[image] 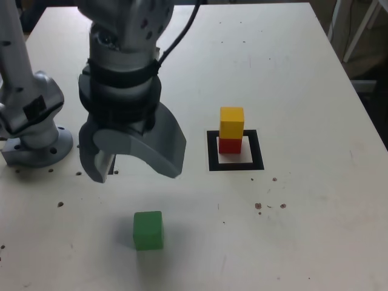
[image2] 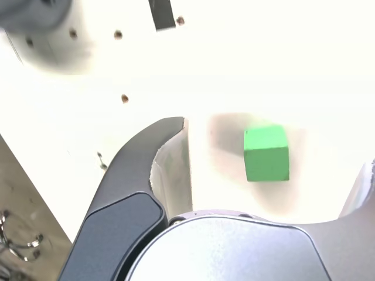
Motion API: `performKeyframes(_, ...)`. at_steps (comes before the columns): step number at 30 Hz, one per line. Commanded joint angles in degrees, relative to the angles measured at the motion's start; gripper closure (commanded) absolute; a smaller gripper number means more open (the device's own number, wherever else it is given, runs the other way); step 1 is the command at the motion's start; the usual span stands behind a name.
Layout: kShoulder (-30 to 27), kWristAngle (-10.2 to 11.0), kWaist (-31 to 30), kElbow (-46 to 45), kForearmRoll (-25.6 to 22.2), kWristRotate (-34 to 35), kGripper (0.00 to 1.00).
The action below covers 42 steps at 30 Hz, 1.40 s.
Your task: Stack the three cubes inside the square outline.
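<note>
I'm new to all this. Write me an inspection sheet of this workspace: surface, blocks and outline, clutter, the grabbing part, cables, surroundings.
Surface: white tabletop, with small dark spots and holes
Job's things: yellow cube on red cube, inside the black square outline; green cube apart, outside it
Clutter: no loose objects seen; narrow black strip lies flat
Pincer: open, holding nothing, green cube visible between its jaws in the wrist view
Cables: one dark cable beside the arm
Surroundings: grey arm base on the table; dark floor area beyond the table edge
</note>
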State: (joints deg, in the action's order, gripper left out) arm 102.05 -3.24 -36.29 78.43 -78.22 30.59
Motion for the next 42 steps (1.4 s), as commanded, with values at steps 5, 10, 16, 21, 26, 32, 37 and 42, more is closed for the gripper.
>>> performKeyframes(5, 3.1, -2.1, -0.5, -1.0, 3.7, 1.1, 0.01)
performKeyframes(10, 5.1, -3.8, -0.9, -1.3, 5.5, 1.1, 0.02)
performKeyframes(16, 6.5, -5.4, -1.1, -3.2, 7.9, 0.9, 0.04)
performKeyframes(21, 7.5, -6.0, -1.1, -4.0, 9.7, 0.6, 0.06)
performKeyframes(26, 9.1, -6.9, -1.1, -3.7, 11.5, -0.3, 0.08)
performKeyframes(32, 10.9, -8.3, -1.1, -3.8, 13.2, -1.2, 0.1)
performKeyframes(37, 12.1, -9.1, -1.1, -4.0, 14.5, -1.4, 0.16)
performKeyframes(42, 13.0, -10.0, -1.1, -4.1, 15.5, -1.5, 0.22)
